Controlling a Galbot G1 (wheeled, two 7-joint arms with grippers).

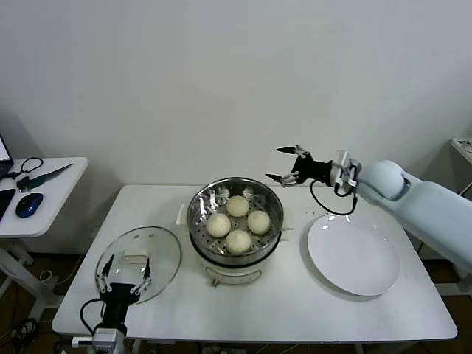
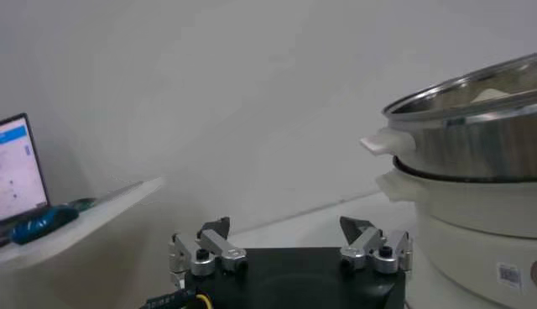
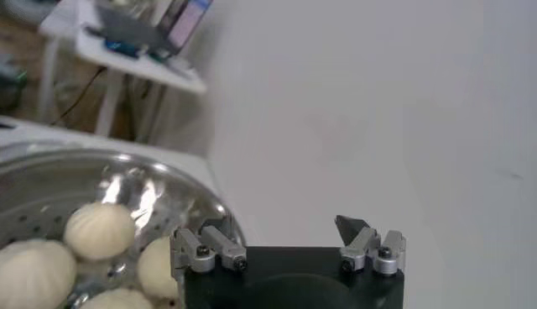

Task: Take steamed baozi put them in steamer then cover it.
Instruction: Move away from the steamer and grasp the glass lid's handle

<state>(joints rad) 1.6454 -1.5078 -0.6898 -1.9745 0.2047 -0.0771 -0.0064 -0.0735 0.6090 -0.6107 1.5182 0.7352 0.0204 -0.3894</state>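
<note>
Four cream-white baozi [image 1: 237,223] sit on the perforated tray inside the steel steamer [image 1: 198,221] at the table's middle. They also show in the right wrist view [image 3: 99,230]. The glass cover [image 1: 158,254] with its white handle [image 1: 134,258] lies flat on the table left of the steamer. My left gripper [image 1: 126,279] is open and empty at the cover's near edge, raised above the table's front. My right gripper [image 1: 286,164] is open and empty, raised above the table just right of the steamer's far rim. The steamer's side [image 2: 470,151] fills the right of the left wrist view.
An empty white plate [image 1: 353,253] lies right of the steamer. A side table [image 1: 44,193] at the left holds a blue mouse [image 1: 28,204] and cables. A wall stands close behind the table.
</note>
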